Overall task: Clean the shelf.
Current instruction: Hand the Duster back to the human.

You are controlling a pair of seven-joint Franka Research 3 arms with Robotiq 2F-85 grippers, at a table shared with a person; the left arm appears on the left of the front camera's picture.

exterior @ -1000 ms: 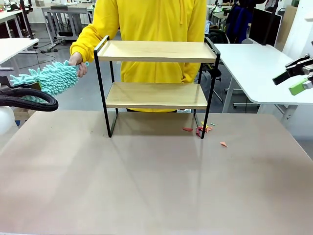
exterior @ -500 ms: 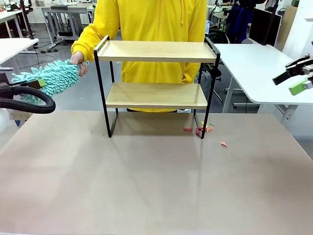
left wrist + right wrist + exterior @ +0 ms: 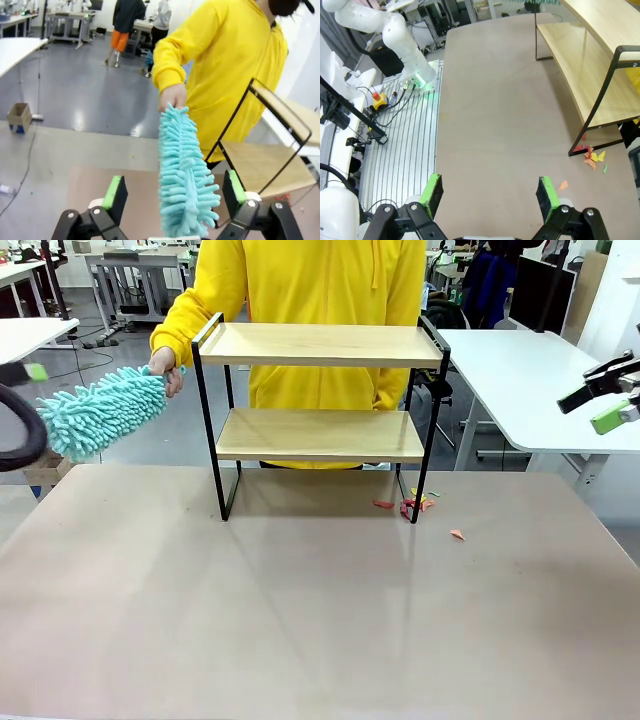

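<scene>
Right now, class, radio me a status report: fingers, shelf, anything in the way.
Left gripper open, duster between its fingers, person's hand holding the far end. Right gripper open, holding nothing. Shelf bare, upright. Paper scraps by its leg.

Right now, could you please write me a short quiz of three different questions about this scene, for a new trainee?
1. True or false: the duster lies flat on the shelf's top board.
2. Who holds the duster's handle end?
A. the left pincer
B. the person's hand
C. the right pincer
3. Fill in: the coloured paper scraps lie on the table beside the shelf's front ______ leg, as seen from the front.

Key:
1. False. It is in the air, left of the shelf.
2. B. The left pincer's jaws stand open on both sides of the duster's fluffy end.
3. right
</scene>
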